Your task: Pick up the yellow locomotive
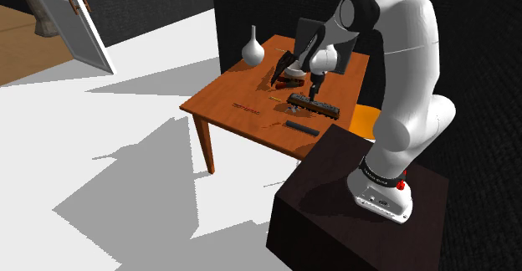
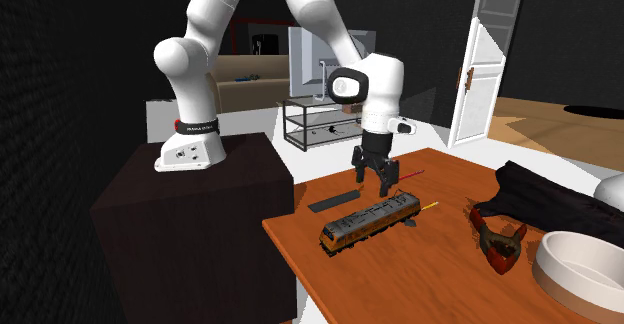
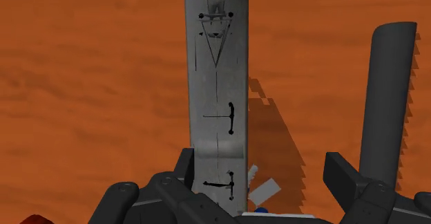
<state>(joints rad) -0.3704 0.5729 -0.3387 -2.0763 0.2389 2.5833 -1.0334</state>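
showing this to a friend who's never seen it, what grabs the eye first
A white arm bends from its dark stand over an orange-brown table, its black gripper open just above a yellow-and-grey locomotive. A white vase stands near the table's far corner in the shoulder view.

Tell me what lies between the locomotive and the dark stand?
A flat black strip on the table, apart from the locomotive, near the edge facing the stand; the shoulder view shows it.
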